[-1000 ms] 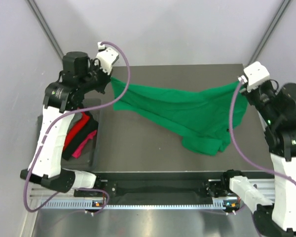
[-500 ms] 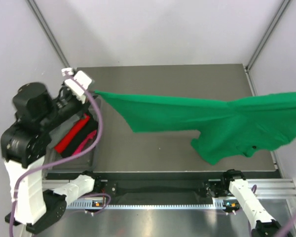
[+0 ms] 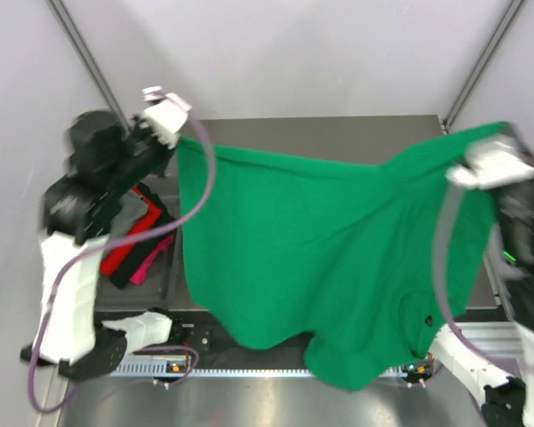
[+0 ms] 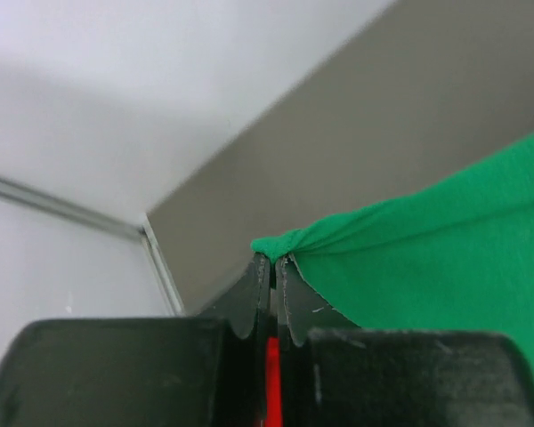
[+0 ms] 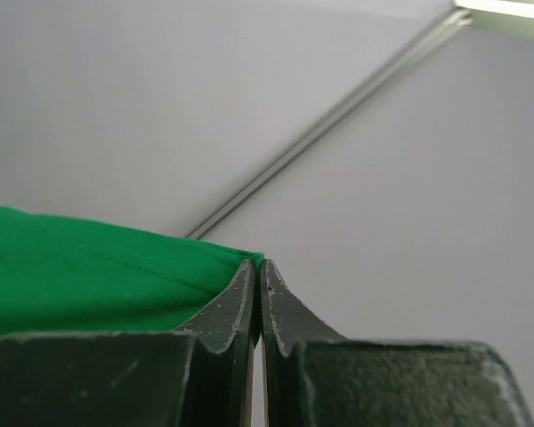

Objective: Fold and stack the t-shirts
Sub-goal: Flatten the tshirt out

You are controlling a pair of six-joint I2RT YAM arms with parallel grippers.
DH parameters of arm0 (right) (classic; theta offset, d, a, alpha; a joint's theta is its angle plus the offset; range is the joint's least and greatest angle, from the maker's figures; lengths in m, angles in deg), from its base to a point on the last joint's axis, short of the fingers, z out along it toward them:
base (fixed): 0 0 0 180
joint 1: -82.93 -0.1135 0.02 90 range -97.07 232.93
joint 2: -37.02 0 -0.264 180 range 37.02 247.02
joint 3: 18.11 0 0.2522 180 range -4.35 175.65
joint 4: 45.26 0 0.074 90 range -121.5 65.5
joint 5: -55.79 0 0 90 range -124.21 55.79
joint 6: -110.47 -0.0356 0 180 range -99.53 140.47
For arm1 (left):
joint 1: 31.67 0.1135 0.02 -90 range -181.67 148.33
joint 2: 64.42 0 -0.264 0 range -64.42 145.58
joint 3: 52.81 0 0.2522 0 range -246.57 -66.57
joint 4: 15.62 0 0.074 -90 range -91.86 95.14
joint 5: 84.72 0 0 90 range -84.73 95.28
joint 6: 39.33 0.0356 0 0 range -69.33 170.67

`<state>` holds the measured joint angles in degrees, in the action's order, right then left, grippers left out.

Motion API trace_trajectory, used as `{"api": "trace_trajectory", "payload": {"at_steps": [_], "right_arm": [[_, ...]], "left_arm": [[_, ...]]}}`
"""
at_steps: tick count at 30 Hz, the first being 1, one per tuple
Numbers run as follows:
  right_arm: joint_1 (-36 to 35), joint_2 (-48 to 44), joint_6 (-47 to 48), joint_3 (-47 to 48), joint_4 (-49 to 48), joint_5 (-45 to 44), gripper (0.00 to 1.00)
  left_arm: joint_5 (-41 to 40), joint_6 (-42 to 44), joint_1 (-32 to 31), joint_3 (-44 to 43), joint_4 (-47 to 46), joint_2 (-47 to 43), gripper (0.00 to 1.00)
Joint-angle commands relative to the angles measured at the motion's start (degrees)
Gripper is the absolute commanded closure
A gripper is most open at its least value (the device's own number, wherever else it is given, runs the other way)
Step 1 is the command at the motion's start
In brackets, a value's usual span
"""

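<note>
Right hand (image 5: 257,267) pinching green t-shirt (image 5: 80,267)

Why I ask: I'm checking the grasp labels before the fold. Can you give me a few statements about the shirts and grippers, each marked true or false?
1. The left gripper is shut on a corner of the green t-shirt. True.
2. The right gripper is open and empty. False: it is shut on the green t-shirt's edge.
3. The green t-shirt lies folded flat. False: it hangs spread out between both grippers, above the table.
4. A red t-shirt lies at the left, held by neither gripper. True.
</note>
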<state>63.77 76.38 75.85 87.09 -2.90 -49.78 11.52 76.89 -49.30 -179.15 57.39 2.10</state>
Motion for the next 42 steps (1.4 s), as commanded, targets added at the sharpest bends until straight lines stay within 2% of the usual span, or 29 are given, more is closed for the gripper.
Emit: {"api": "trace_trajectory", "payload": {"at_steps": [1, 4, 6, 8, 12, 19, 25, 31, 34, 38, 41, 42], "right_arm": [[-0.44, 5.29, 7.11, -12.72, -9.07, -3.68, 1.00], [2.79, 9.75, 4.85, -20.04, -12.42, 1.05, 1.00], [10.08, 13.54, 2.03, -22.35, -15.14, 8.43, 1.00], [17.01, 21.85, -2.26, -22.89, -16.81, 13.44, 1.00], [23.46, 38.13, -7.99, -18.77, -17.88, 15.40, 1.00], [22.59, 67.91, -16.08, 3.08, -12.00, 16.72, 1.00], [21.53, 83.13, -17.76, 19.00, -11.37, 11.89, 1.00], [22.23, 87.82, -17.41, 21.41, -18.22, 4.24, 1.00], [22.94, 88.70, -18.19, 21.94, -19.02, 3.88, 1.00], [22.94, 89.05, -18.90, 21.41, -18.32, 4.67, 1.00], [22.94, 89.40, -19.43, 21.15, -18.14, 5.46, 1.00], [22.94, 89.58, -19.60, 21.24, -17.97, 5.55, 1.00]], "left_arm": [[-8.58, 2.78, 0.58, 9.28, -6.93, 7.03, 1.00], [-11.50, 4.10, 0.66, 16.84, -15.01, 11.16, 1.00], [-11.87, 4.28, 0.93, 20.09, -20.29, 15.89, 1.00], [-11.69, 4.11, 1.89, 20.64, -22.84, 19.94, 1.00], [-12.56, 3.49, 2.86, 17.93, -29.17, 34.15, 1.00], [-15.11, 2.79, 2.95, 5.01, -34.80, 54.31, 1.00], [-17.31, 3.05, 2.95, -8.35, -37.97, 66.62, 1.00], [-17.22, 6.29, 1.99, -14.95, -50.96, 72.78, 1.00], [-17.40, 10.69, 0.67, -15.57, -60.45, 75.24, 1.00], [-17.58, 14.21, -0.92, -17.85, -65.39, 78.93, 1.00], [-17.49, 15.52, -1.80, -14.63, -73.72, 79.64, 1.00], [-15.23, 16.31, -1.97, -13.39, -76.62, 79.73, 1.00]]}}
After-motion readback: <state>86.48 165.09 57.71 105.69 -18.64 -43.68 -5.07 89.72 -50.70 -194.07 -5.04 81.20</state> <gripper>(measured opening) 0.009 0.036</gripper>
